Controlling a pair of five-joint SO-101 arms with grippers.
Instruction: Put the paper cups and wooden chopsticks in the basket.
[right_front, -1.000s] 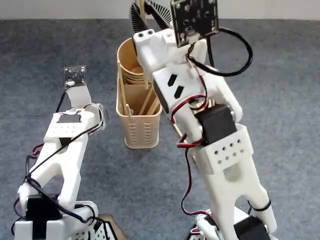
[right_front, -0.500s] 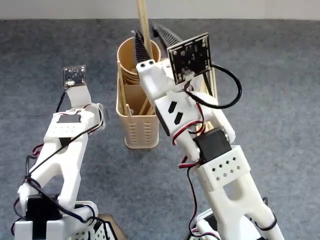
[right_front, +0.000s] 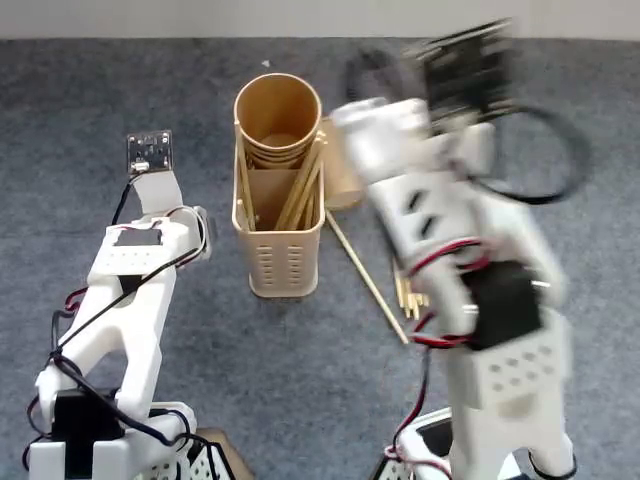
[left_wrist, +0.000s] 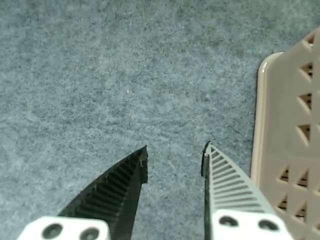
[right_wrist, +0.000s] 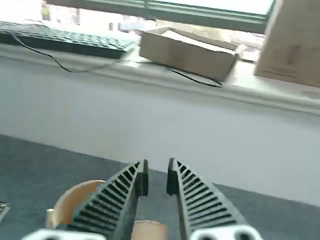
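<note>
The left hand (left_wrist: 176, 147) hangs low over the grey tabletop (right_front: 100, 90), its two fingers spread well apart with nothing between them. The beige basket (left_wrist: 290, 140) stands just beside its pale finger. The right hand (right_wrist: 157, 163) is raised and faces level across the room, its fingers parted by only a narrow gap and gripping nothing. From above, the basket stands upright between the two arms. A stack of paper cups (right_front: 277, 110) sits in its far end, mouths up, and several wooden chopsticks (right_front: 302, 190) lean inside its nearer part, against the cups. A single chopstick (right_front: 365, 272) lies slantwise on the tabletop on the right arm's side of the basket, and a small bundle (right_front: 408, 296) lies close against that arm. The tabletop has a rough, carpet-like cover. Beyond its far edge rises a white wall (right_wrist: 150, 120), topped by a ledge (right_wrist: 280, 95) that carries a dark keyboard (right_wrist: 65, 37), a flat cardboard box (right_wrist: 187, 50) and a thin cable (right_wrist: 195, 77)
</note>
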